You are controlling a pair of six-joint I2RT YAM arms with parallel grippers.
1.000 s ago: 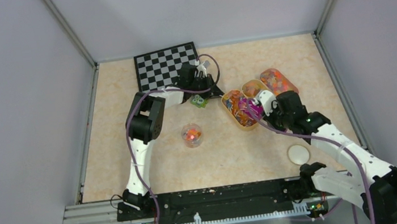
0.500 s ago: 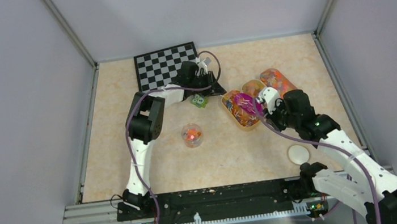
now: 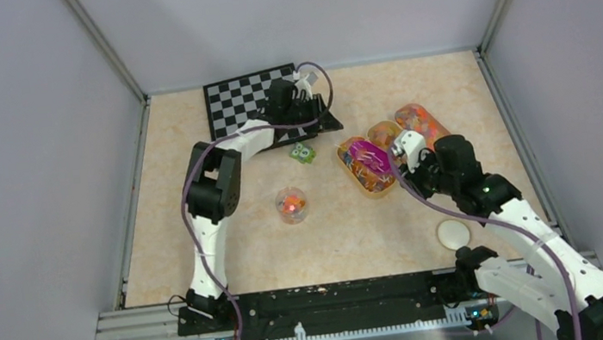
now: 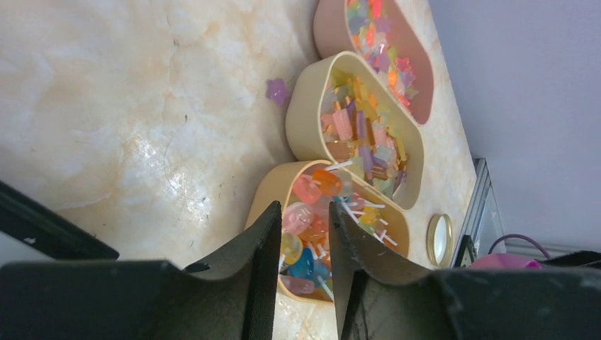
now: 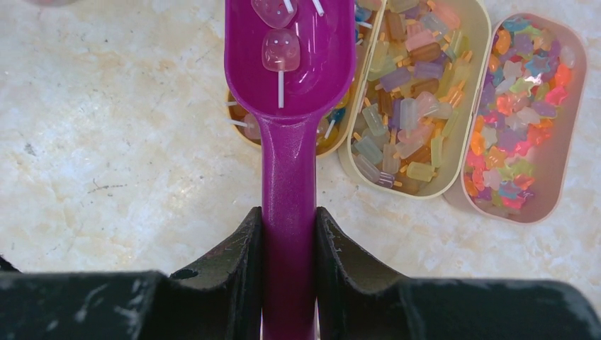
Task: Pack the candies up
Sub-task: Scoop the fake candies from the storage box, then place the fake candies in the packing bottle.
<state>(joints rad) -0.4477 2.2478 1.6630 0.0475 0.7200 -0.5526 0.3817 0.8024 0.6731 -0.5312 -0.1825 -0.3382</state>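
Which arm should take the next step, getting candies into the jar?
Right, likely. The right tool grips the scoop, which carries candies above the tray. The left tool is empty by the checkerboard, jaws slightly apart.

In the right wrist view the bowl of the magenta plastic scoop (image 5: 289, 64) is cut off by the top edge, and the beige oval tray (image 5: 239, 127) beneath it is mostly hidden. In the left wrist view the pink oval tray (image 4: 329, 35) is cropped at the top. From above, single candies (image 3: 373, 180) cannot be told apart.
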